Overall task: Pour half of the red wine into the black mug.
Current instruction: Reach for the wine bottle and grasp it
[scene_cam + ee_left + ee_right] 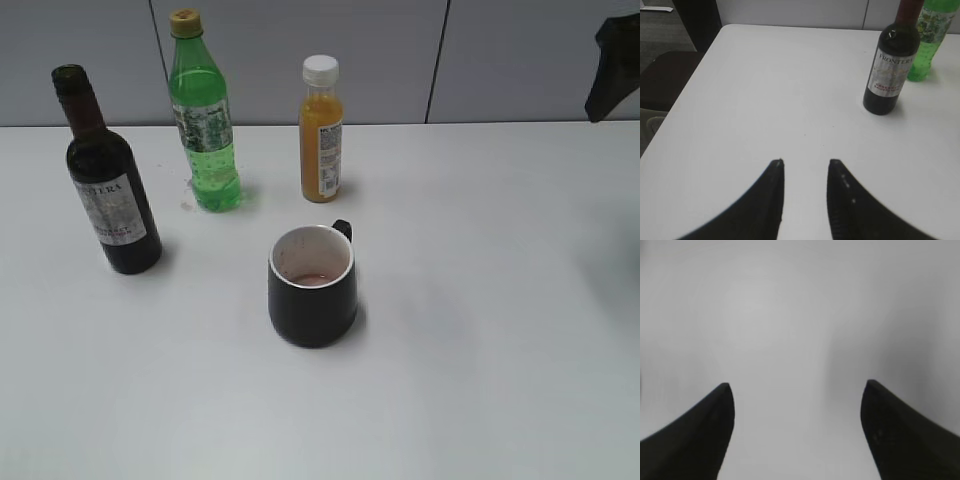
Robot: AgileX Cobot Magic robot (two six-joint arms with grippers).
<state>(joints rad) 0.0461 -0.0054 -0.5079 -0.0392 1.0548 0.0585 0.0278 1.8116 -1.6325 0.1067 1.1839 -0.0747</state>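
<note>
The red wine bottle stands upright and uncapped at the left of the white table; the left wrist view has this red wine bottle at its upper right. The black mug stands in the middle with a thin reddish film at its bottom, handle pointing away. My left gripper is open over bare table, well short and left of the bottle, holding nothing. My right gripper is wide open over blank surface with nothing between its jaws. A dark part of the right arm shows at the top right edge.
A bright green soda bottle and a small orange juice bottle stand upright behind the mug. The table has its left edge running beside a dark chair.
</note>
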